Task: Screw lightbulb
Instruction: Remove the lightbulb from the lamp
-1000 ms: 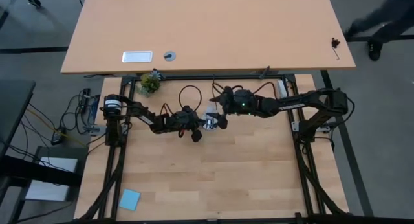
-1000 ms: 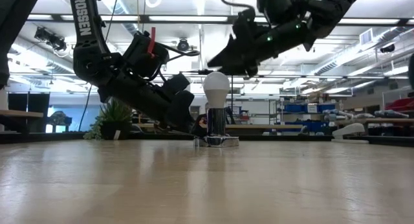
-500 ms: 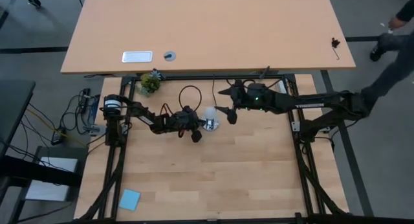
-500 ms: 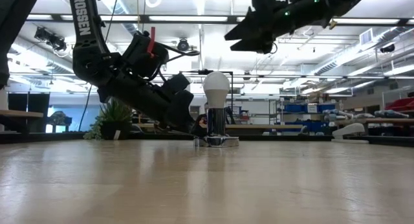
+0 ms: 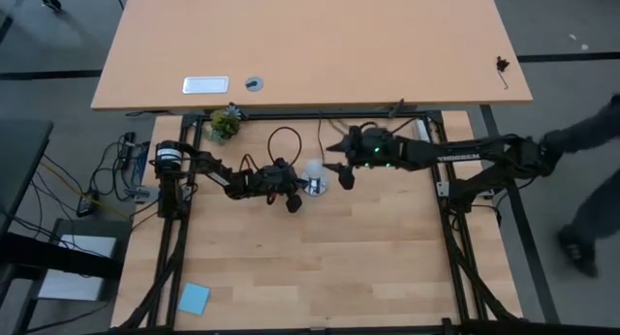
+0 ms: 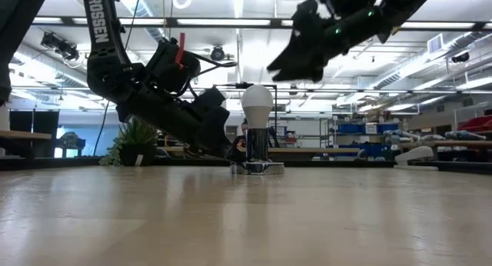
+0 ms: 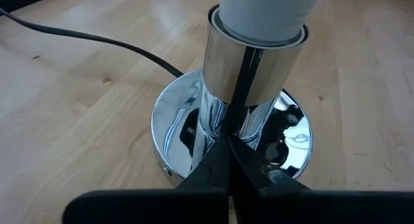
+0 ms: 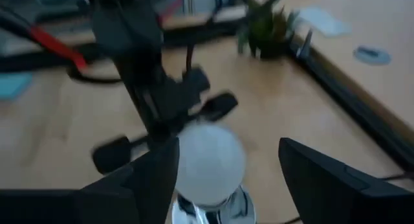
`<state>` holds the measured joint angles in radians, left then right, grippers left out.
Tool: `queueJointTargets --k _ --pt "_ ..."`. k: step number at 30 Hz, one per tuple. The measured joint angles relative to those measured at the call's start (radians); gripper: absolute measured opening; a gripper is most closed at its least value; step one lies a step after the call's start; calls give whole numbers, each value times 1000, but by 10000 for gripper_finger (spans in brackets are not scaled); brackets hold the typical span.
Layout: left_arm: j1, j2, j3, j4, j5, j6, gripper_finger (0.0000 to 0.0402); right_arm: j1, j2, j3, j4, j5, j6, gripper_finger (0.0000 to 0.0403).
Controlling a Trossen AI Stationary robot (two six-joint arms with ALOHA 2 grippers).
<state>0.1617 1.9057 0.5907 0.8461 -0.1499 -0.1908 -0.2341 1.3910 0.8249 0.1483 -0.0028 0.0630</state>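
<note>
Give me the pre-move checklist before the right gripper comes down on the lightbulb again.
1. The lightbulb stands upright in the socket: ok.
2. The left gripper is shut low against the chrome socket stem: ok.
3. The right gripper is open, one finger on each side of the bulb in its wrist view: ok.
4. The right gripper hangs clear above and beside the bulb, not touching it: ok.
5. Bulb screwed fully home: cannot tell.

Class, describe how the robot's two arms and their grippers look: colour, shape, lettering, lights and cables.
Both arms are dark, jointed and slim. The left arm bears white TROSSEN lettering and a red tab near its wrist; thin cables loop along it. The right arm shows small green lights near its wrist. The left gripper has two flat dark fingers; the right gripper has two broad black fingers.
</note>
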Motion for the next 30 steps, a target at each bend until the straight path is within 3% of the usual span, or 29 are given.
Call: queueJointTargets --k 6,12,19,30 --pt "-1 0 0 0 -1 -4 3 42 110 0 55 59 9 280" --pt "-1 0 0 2 -1 -4 3 70 105 0 64 159 42 327" --pt "-1 0 0 1 -1 -4 3 87 158 0 140 170 92 369" --pt "-1 0 0 1 -2 -23 3 115 258 0 225 245 82 363"
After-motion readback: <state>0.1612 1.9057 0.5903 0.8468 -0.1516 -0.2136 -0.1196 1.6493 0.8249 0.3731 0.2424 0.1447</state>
